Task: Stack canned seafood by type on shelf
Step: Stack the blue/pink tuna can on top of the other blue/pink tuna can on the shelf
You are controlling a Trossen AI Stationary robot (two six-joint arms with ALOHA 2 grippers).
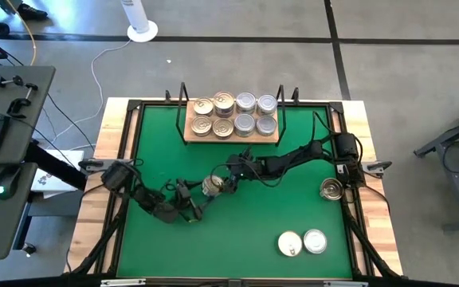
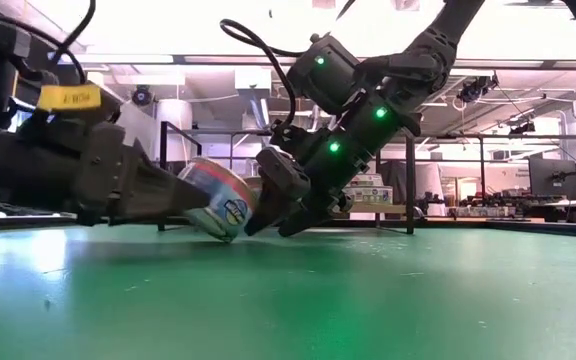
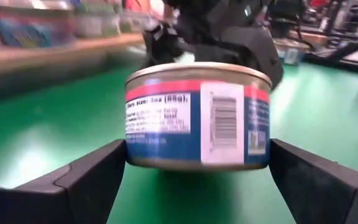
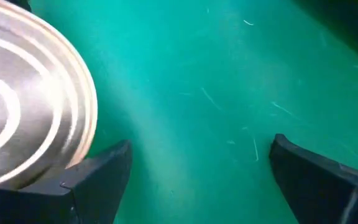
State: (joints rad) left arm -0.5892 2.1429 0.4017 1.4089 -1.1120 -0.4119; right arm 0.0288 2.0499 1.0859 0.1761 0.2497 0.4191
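Note:
A tin (image 3: 197, 118) with a blue and red label and a barcode sits between the fingers of my left gripper (image 3: 197, 154), mid-mat in the high view (image 1: 212, 185). My right gripper (image 4: 201, 152) is open and reaches in from the far right, one finger beside that tin's silver end (image 4: 17, 112). The low view shows the tin (image 2: 218, 200) tilted between both grippers. The shelf (image 1: 231, 137) stands at the mat's far edge and carries gold-lidded tins (image 1: 213, 115) on its left half and silver-lidded tins (image 1: 255, 114) on its right half. My left gripper pinches the tin by its side wall (image 3: 129, 149), one finger on each opposite side, coming level from the table's left. The tin is tilted, its lower rim (image 2: 218, 235) close to the mat; whether it rests there I cannot tell. My right gripper's finger (image 4: 104, 171) stands against the tin's end, but I cannot tell whether it touches.
Three loose tins lie on the mat's right side: one (image 1: 332, 189) by the right arm's base and two (image 1: 290, 244) (image 1: 315, 241) near the front edge. A black frame borders the green mat (image 1: 158, 247), whose near left part is bare. A desk with a keyboard stands left of the table.

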